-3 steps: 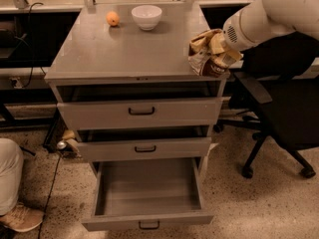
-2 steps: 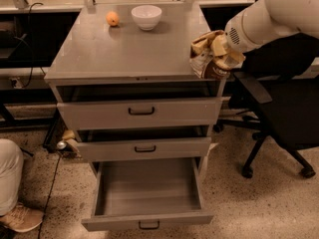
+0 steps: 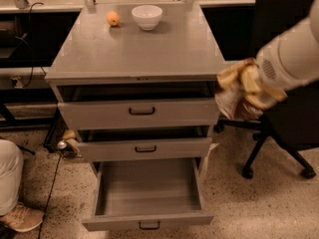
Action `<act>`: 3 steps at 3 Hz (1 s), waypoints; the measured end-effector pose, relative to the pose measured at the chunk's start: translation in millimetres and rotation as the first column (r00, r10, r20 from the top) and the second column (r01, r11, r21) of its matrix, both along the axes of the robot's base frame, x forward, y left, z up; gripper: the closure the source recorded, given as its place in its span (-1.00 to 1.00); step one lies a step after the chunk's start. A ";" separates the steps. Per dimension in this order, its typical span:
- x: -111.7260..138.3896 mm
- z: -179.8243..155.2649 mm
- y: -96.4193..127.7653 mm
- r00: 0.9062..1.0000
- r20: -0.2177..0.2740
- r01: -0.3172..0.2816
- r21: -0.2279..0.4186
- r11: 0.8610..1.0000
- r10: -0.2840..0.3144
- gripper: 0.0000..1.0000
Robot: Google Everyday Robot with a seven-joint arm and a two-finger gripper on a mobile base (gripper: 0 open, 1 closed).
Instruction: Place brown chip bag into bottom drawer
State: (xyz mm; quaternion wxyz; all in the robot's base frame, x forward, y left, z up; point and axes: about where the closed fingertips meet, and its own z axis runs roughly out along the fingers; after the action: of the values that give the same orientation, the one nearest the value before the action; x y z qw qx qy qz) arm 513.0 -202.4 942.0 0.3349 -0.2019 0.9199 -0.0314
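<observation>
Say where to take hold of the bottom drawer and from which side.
Grip the small dark bar handle centred on the flat front of the bottom drawer, coming from the front: the drawer stands pulled out and the bar lies level. The gripper, right of the cabinet, is busy holding the brown chip bag.

— Where are the jaws?
— Off the worktop's right edge, brown chip bag in them.
— The bottom drawer?
— Below-left of the jaws. Bowl and fruit sit on the worktop, left and behind.
</observation>
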 end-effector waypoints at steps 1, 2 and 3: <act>-43.1 -21.5 2.1 0.997 -0.066 0.037 0.030 0.999 -0.035 1.00; -43.1 -21.5 2.1 0.997 -0.066 0.037 0.030 0.999 -0.035 1.00; -42.5 -57.3 14.4 0.992 -0.126 -0.003 0.071 0.997 0.012 1.00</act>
State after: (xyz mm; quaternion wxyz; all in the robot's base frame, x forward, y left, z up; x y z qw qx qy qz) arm 470.5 -187.9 884.8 0.2829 -0.1950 0.9390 0.0151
